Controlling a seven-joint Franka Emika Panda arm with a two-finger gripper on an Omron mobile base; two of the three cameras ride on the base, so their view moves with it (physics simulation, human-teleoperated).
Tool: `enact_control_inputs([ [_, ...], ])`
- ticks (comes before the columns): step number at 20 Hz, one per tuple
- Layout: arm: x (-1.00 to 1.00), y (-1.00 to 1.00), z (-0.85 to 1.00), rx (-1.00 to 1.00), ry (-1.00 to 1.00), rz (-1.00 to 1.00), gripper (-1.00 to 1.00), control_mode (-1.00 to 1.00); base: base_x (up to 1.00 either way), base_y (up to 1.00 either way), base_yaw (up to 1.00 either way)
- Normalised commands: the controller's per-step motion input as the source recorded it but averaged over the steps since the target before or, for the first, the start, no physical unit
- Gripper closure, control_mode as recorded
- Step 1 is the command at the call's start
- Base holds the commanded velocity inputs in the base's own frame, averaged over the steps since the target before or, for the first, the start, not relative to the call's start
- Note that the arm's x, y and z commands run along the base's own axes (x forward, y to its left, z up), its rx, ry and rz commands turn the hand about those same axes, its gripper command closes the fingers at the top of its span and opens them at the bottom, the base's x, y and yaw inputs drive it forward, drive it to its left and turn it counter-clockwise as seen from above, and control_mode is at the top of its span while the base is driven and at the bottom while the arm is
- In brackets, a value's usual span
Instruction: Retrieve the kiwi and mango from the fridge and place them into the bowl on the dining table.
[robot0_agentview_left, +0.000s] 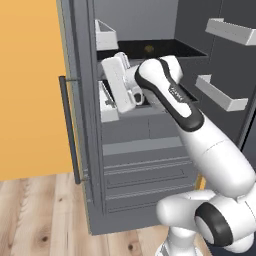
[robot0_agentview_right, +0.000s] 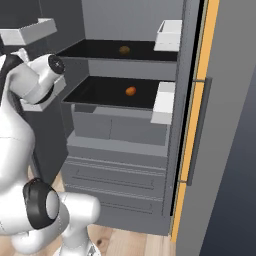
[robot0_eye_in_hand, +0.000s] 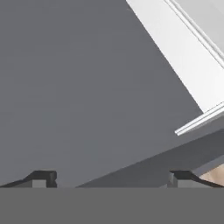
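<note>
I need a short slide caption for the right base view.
Open fridge: kiwi on upper shelf, mango on lower shelf.

Inventory count, open fridge (robot0_agentview_right: 125, 150)

I am counting one kiwi (robot0_agentview_right: 124, 49), one mango (robot0_agentview_right: 130, 91), two black shelves (robot0_agentview_right: 107, 92), four white door bins (robot0_agentview_right: 164, 102) (two per door), and I am seeing one bar handle (robot0_agentview_left: 69, 130) on each of the two doors.

A home kitchen, rendered: a tall dark grey fridge (robot0_agentview_right: 125, 145) stands open, its black inner shelves (robot0_agentview_right: 115, 95) carrying a small orange mango (robot0_agentview_right: 130, 91) and, one shelf up, a darker kiwi (robot0_agentview_right: 124, 49). White door bins (robot0_agentview_left: 222, 92) line the doors, drawers sit below, and the floor (robot0_agentview_left: 40, 215) is pale wood plank beside an orange wall (robot0_agentview_left: 27, 85).
</note>
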Motion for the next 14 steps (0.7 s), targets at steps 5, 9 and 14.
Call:
enact_control_inputs([
  [5,-0.54,0.77,0.01,-0.05,0.0,0.02,-1.0,-1.0,0.0,0.0,0.0],
  [9,-0.53,-0.47,0.12,-0.15,-0.16,-0.08,-1.0,-1.0,0.0,0.0,0.0],
  [14,-0.67,-1.0,0.22,-0.26,-0.26,0.0,-1.0,-1.0,0.0,0.0,0.0],
])
